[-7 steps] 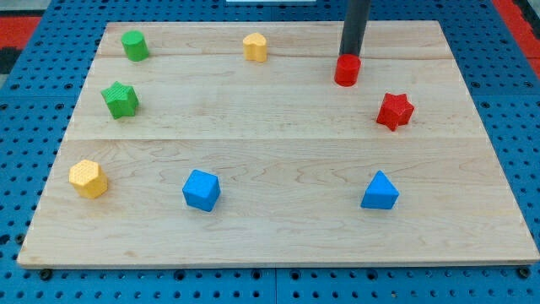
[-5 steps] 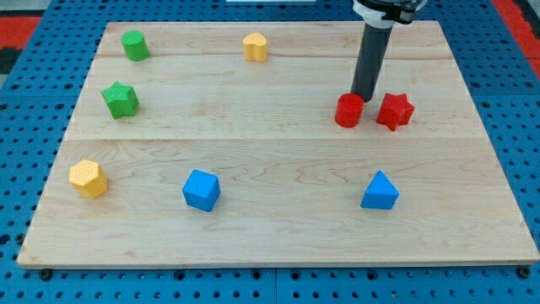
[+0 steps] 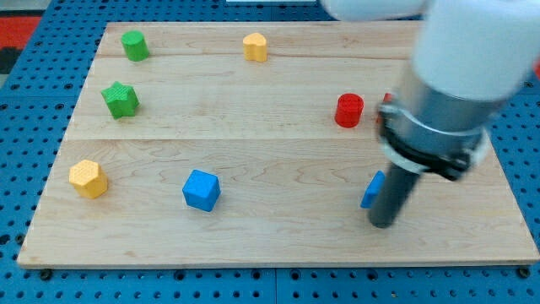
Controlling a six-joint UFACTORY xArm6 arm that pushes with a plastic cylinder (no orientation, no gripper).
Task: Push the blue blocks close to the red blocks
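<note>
Camera view shows my tip [image 3: 382, 225] set down on the wooden board [image 3: 270, 152] near the view's bottom right, with the rod rising into a blurred grey and white arm that fills the upper right corner. No fingers or jaws exist on this rod, so nothing is grasped. My tip sits just beside a blue block [image 3: 371, 189], at its lower right; most of that block is hidden behind the rod, so its shape cannot be made out, nor can contact be confirmed.

A blue cube [image 3: 201, 190] lies well apart at lower centre-left. A red cylinder [image 3: 348, 111] stands above the hidden blue block, and a sliver of another red block [image 3: 386, 101] peeks out beside the arm.

Elsewhere sit a green cylinder [image 3: 133, 45], a green star-like block [image 3: 120, 100], a yellow block [image 3: 255, 46] at the top and a yellow hexagonal block [image 3: 88, 179] at the left. A blue pegboard [image 3: 25, 169] surrounds the board.
</note>
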